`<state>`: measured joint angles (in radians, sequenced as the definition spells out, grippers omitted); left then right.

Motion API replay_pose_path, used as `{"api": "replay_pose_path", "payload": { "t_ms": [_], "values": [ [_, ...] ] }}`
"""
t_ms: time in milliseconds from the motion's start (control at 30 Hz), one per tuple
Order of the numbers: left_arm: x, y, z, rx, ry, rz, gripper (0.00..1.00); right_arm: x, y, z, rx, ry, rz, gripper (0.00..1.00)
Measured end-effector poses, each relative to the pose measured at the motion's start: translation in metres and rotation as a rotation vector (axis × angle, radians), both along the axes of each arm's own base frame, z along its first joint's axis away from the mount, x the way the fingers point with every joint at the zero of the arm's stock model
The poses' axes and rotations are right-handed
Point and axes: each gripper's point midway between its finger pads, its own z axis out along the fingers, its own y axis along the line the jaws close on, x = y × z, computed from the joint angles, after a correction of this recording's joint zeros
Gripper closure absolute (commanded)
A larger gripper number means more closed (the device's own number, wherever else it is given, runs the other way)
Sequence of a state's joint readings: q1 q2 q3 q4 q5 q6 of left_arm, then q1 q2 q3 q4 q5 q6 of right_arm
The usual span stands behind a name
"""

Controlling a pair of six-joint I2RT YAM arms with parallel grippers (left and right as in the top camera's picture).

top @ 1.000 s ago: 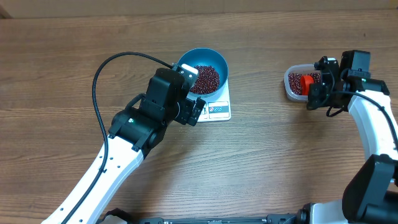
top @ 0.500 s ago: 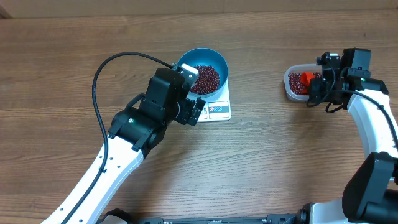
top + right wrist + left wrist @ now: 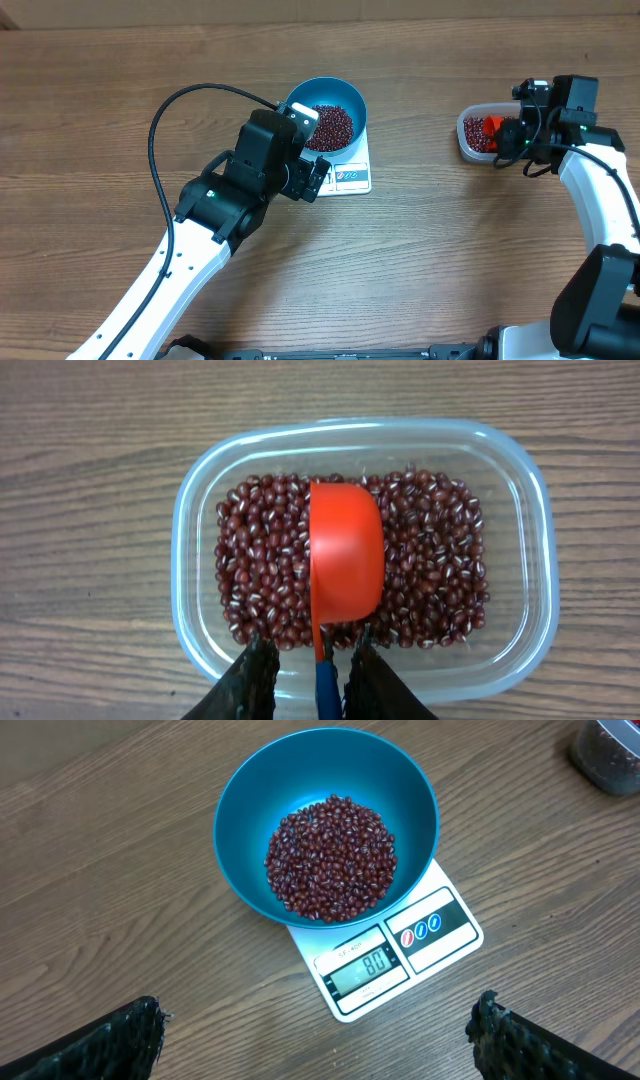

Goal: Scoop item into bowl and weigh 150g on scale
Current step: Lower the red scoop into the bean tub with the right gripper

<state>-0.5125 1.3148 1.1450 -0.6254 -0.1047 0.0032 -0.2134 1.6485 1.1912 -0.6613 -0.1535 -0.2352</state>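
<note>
Hovering at 6 o'clock of the small flat white rectangular kitchen scale (image 3: 440, 935), the left gripper (image 3: 320, 1040) is spread fully wide, nothing held. Round deep blue bowl (image 3: 240, 800) is seated on the scale toward its 12 o'clock end, display edge left exposed at 6. Loose heap of small dark red-brown beans (image 3: 330, 855) is piled in the bowl bottom, well below the rim. Display appears to read about eighty, so the target is judged roughly half met; more scoops are needed, then fine trimming.

Further out, at 3 o'clock of the bowl and well apart, a clear rounded-rectangular plastic tub (image 3: 535, 560) is found with plenty of beans left. Orange plastic scoop (image 3: 347, 550) is laid on its side on that stock, handle toward 6 o'clock. Right gripper (image 3: 314, 665) is set astride the handle, jaws narrowly apart; whether it is actually pinched cannot be told. Bare wooden table (image 3: 450, 260) is seen between tub and scale; nothing is noted blocking the carry path.
</note>
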Motion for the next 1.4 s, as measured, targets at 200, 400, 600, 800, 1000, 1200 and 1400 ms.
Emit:
{"api": "replay_pose_path", "payload": {
  "t_ms": [200,400,600,800,1000,1200,1400],
  "values": [
    [0.0,0.0,0.0,0.0,0.0,0.0,0.0,0.003,-0.001,0.002,0.006,-0.014,-0.016,0.8],
    [0.0,0.0,0.0,0.0,0.0,0.0,0.01,0.004,-0.001,0.002,0.008,-0.019,-0.021,0.8],
    [0.0,0.0,0.0,0.0,0.0,0.0,0.01,0.005,-0.001,0.003,0.008,-0.023,-0.021,0.81],
    [0.0,0.0,0.0,0.0,0.0,0.0,0.0,0.01,-0.002,0.006,0.012,-0.046,-0.037,0.81],
    [0.0,0.0,0.0,0.0,0.0,0.0,0.0,0.011,-0.002,0.007,0.016,-0.05,-0.044,0.87],
    [0.0,0.0,0.0,0.0,0.0,0.0,0.01,0.009,-0.002,0.006,0.017,-0.042,-0.043,0.82],
    [0.0,0.0,0.0,0.0,0.0,0.0,0.01,0.004,-0.001,0.003,0.021,-0.017,-0.044,0.46]
  ]
}}
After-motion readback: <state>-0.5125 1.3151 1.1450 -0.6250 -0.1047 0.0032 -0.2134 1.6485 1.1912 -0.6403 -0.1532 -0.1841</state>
